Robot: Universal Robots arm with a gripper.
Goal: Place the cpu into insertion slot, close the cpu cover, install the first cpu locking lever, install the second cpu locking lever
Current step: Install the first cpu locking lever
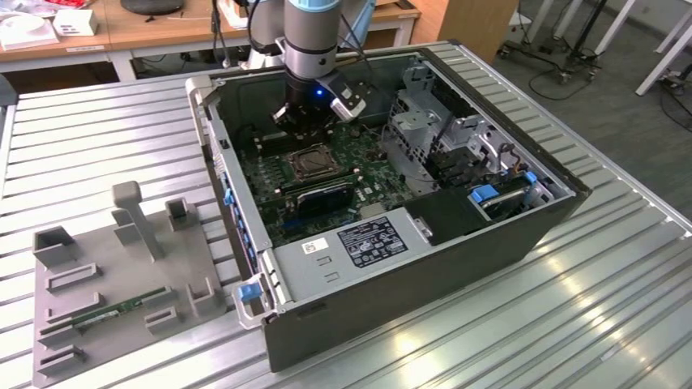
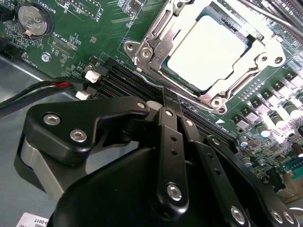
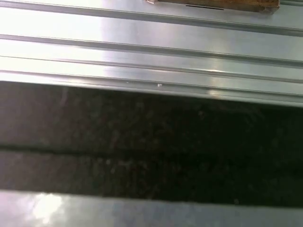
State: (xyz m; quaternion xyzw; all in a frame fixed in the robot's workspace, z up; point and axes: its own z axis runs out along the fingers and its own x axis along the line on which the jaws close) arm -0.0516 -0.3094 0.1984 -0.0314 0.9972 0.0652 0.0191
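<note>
In the exterior view my gripper (image 1: 304, 130) hangs inside the open computer case (image 1: 508, 235), just behind the insertion slot (image 1: 311, 164) on the green motherboard (image 1: 271, 174). The second wrist view shows the cpu (image 2: 208, 49), its pale silver face lying flat in the slot. The silver cpu cover (image 2: 152, 51) lies down around it. Thin silver rods (image 2: 272, 18) run past the socket's edge; I cannot tell whether they are latched. My gripper (image 2: 171, 101) is shut with nothing between its fingers, over the black memory slots (image 2: 124, 78) beside the socket.
A drive cage (image 1: 433, 134) and power supply (image 1: 368, 243) crowd the case at the exterior view's right. A red-and-black cable (image 2: 57, 85) and a coin battery (image 2: 32, 20) lie near the gripper. A grey fixture tray (image 1: 81, 344) with a memory stick (image 1: 119, 310) sits on the ribbed table (image 3: 151, 47).
</note>
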